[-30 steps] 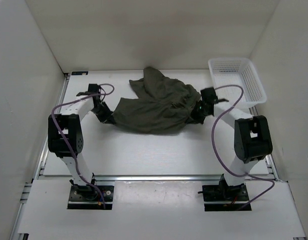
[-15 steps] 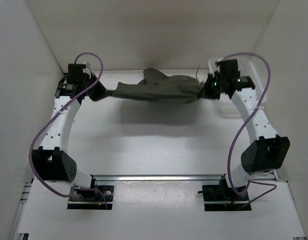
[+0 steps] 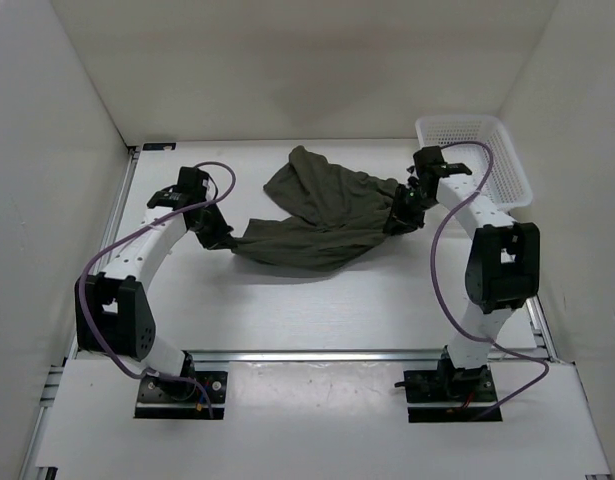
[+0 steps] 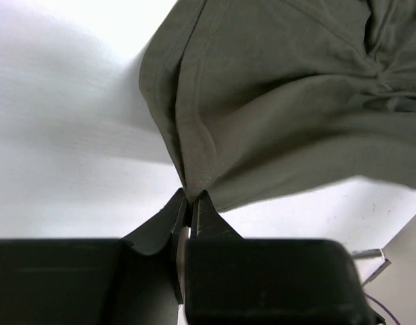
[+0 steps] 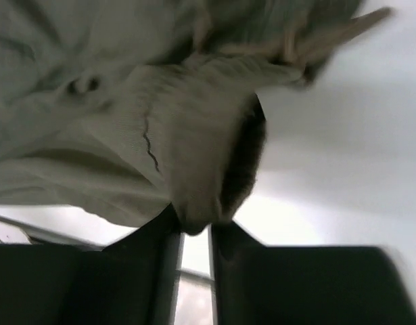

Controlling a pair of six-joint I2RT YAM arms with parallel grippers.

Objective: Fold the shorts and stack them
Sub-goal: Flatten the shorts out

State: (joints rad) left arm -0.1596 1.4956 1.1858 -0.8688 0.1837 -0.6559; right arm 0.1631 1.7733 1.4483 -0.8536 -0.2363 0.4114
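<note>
The dark olive-green shorts [image 3: 317, 212] lie crumpled across the middle-back of the table, stretched between both grippers. My left gripper [image 3: 224, 238] is shut on the left hem corner of the shorts [image 4: 262, 101]; in the left wrist view the jaws [image 4: 189, 203] pinch a seamed edge. My right gripper [image 3: 399, 218] is opening at the right edge, where a thick bunch of the shorts' fabric [image 5: 160, 122] sits between its fingertips [image 5: 195, 227]. A loose flap of the shorts points toward the back wall.
A white plastic mesh basket [image 3: 497, 175] stands at the back right corner, just behind the right arm. White walls close in the table on the left, back and right. Purple cables loop off both arms.
Both arms have come down and forward from the raised, stretched position of half a second ago. The shorts, then pulled taut in the air, now sag, with the front edge still held up off the table.
</note>
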